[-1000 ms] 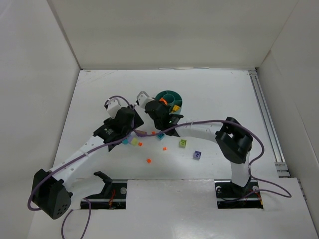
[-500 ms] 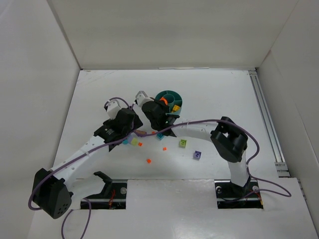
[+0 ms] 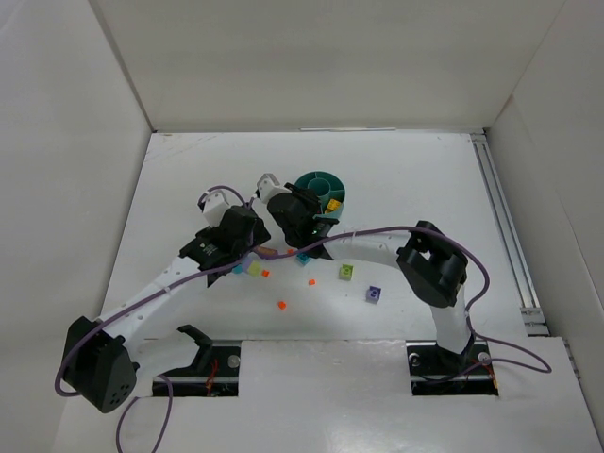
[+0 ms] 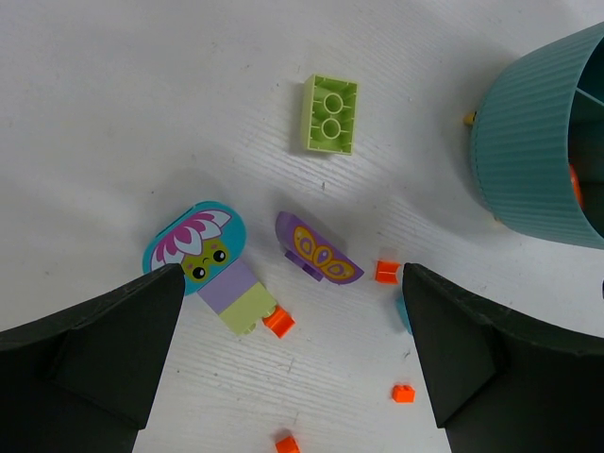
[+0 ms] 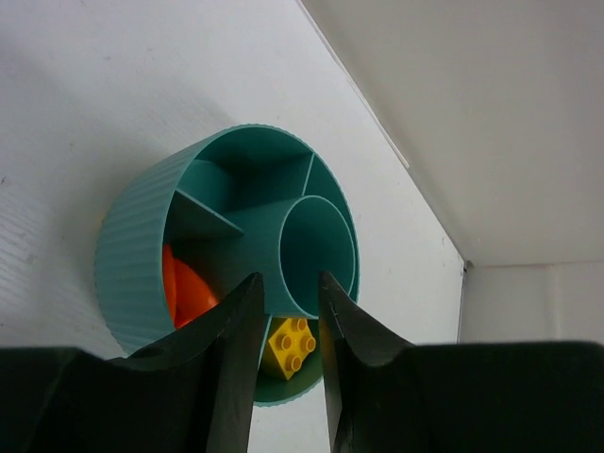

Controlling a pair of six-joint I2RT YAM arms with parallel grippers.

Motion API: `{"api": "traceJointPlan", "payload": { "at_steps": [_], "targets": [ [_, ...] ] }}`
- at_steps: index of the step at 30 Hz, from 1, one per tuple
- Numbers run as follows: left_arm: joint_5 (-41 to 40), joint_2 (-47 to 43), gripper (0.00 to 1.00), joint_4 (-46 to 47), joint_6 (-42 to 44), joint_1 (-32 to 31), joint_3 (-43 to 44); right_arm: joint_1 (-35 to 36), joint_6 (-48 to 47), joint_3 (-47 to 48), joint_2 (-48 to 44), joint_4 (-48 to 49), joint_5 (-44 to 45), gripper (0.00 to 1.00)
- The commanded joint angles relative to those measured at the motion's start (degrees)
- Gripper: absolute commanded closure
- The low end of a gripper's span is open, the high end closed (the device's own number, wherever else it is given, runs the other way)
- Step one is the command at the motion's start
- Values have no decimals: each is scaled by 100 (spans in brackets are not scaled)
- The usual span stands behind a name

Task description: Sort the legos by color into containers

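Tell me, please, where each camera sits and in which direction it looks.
Top external: high behind the robot, looking down at the table; the left arm and right arm show whole.
Left wrist: on the left arm, facing down at a lime green lego; its two fingers frame the view.
Right wrist: above the dish, looking into it; its fingers show.
Shared: all three show the dish.

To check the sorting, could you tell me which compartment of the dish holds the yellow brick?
The wedge between the right claw's fingers, beside the central cup; the neighbouring wedge holds orange.
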Motion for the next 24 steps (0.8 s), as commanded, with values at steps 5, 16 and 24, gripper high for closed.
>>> {"api": "traceJointPlan", "payload": {
  "at_steps": [5, 16, 24],
  "targets": [
    [346, -15, 0, 356, 398, -107, -18, 172, 1, 10, -300, -79, -408, 62],
    [1557, 37, 0, 918, 1146, -107, -88, 49, 642, -632, -1767, -253, -1190, 9],
    [1357, 590, 3, 745, 1112, -783, 17, -1495, 1679, -1492, -2743, -826, -2947, 4]
  ]
}}
